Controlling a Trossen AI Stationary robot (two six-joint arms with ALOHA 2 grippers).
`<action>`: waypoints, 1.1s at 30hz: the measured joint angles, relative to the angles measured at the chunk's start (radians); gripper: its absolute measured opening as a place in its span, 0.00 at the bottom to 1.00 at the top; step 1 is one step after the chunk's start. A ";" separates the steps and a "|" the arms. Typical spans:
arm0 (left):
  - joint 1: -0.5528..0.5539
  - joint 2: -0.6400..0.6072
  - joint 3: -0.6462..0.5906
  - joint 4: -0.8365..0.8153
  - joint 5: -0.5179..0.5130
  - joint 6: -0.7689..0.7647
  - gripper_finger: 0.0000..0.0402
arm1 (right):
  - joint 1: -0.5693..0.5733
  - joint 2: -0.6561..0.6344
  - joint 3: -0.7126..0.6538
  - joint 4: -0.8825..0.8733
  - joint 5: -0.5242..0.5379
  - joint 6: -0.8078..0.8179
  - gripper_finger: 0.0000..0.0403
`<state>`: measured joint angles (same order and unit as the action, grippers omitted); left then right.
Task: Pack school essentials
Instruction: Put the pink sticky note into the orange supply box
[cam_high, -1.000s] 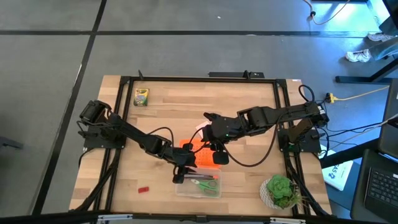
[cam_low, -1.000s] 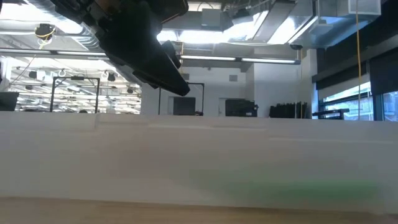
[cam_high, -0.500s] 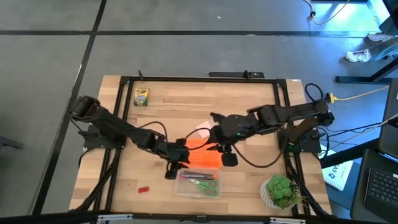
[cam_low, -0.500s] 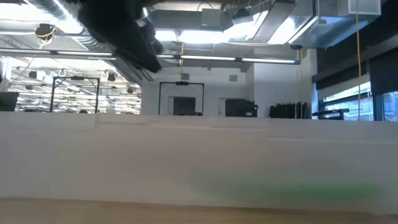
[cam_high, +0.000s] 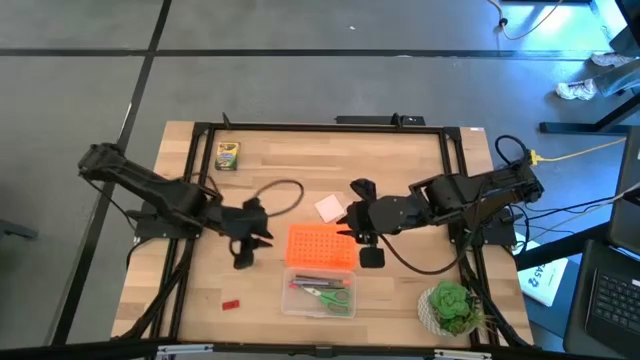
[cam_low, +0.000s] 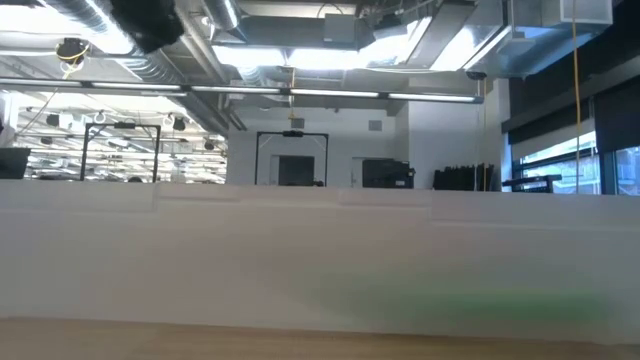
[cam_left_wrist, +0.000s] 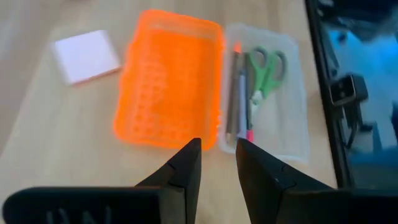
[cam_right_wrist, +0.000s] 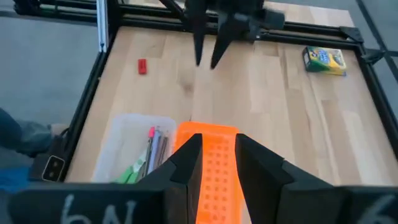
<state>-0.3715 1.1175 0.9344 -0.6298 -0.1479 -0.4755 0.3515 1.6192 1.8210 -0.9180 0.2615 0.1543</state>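
Two kinds of supplies, green-handled scissors (cam_left_wrist: 266, 68) and pens (cam_left_wrist: 239, 93), lie in the clear box (cam_high: 320, 294) at the table's (cam_high: 280, 160) near edge. Its orange lid (cam_high: 321, 246) rests alongside. Pink pad (cam_high: 330, 208) mid-table, crayon box (cam_high: 228, 155) at the far-left corner and red block (cam_high: 231, 302) remain unpacked. Left gripper (cam_high: 243, 255) and right gripper (cam_high: 368, 250) hover empty, fingers slightly parted.

in the low view the counter top is screened by a pale blurred band, with only a green smear (cam_low: 470, 305) to be made out. the clear box (cam_right_wrist: 134, 146) is cut off by the right wrist picture's edge, and its contents are partly hidden there.
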 joint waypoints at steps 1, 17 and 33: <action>0.005 -0.023 0.000 -0.022 -0.014 -0.032 0.23 | 0.000 0.000 0.000 0.001 0.000 0.001 0.24; 0.295 -0.193 0.000 -0.100 -0.081 -0.189 0.23 | -0.007 0.013 0.000 0.062 0.000 0.233 0.24; 0.757 -0.174 0.000 -0.112 0.023 -0.116 0.23 | -0.118 0.022 -0.001 0.057 -0.011 0.244 0.24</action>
<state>0.3858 0.9432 0.9344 -0.7417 -0.1251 -0.5913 0.2340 1.6409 1.8203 -0.8606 0.2503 0.3985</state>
